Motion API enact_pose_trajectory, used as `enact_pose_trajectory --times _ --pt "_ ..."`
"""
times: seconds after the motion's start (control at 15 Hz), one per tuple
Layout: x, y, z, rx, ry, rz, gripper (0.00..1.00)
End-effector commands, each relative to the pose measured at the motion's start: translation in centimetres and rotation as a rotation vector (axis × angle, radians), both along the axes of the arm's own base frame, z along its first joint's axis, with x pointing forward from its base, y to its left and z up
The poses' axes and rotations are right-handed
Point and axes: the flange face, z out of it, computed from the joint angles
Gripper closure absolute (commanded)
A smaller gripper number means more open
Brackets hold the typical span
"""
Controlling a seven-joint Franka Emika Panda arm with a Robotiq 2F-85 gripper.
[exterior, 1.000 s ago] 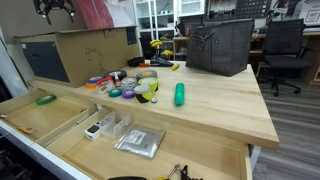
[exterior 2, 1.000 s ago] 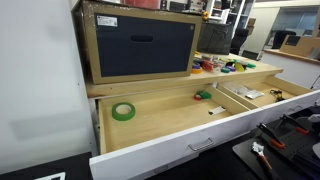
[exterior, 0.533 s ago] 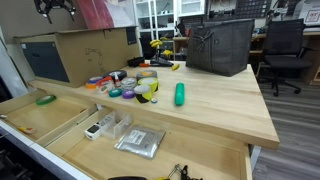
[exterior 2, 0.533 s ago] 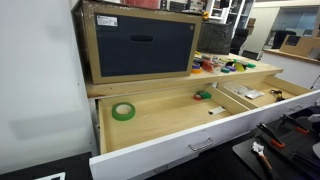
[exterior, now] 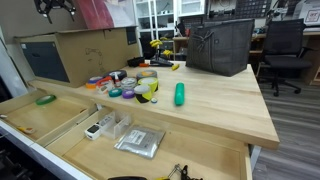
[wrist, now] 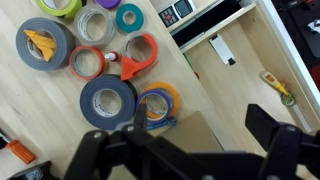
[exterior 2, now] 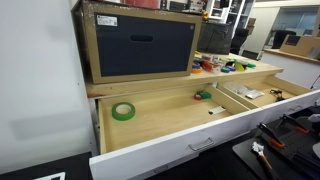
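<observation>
While the gripper (wrist: 190, 150) spreads across the bottom of the wrist view as a dark blur, its fingers (wrist: 282, 140) can be made out standing wide apart with nothing between them, well above the wooden worktop (wrist: 40, 125). Closest beneath it a blue-and-orange tape roll (wrist: 160, 102) lies partly covered by that blur, just beside a dark grey roll (wrist: 108, 100), with an orange dispenser (wrist: 138, 57) beyond. In both exterior views the rolls form a crowded cluster (exterior: 125, 82) (exterior 2: 225, 65) too small to sort out, near a green cylinder (exterior: 180, 94) and in front of a black bin (exterior: 220, 45), above an open drawer (exterior 2: 180, 150) holding a green roll (exterior 2: 123, 111).
</observation>
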Motion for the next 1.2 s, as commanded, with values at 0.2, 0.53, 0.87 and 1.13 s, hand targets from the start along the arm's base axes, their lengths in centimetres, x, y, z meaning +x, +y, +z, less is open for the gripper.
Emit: enact_pose_trajectory --times 0.2,0.53,0.87,1.13 --pt "0.0 0.0 0.0 0.000 0.000 0.000 0.00" --pt "-0.2 0.3 0.1 -0.019 -0.012 -0.008 0.00" --pt "-0.1 3.6 -2.2 0.009 -0.131 -0.142 0.00" --pt "-1.5 8.5 -6.9 0.060 -0.201 -0.262 0.00"
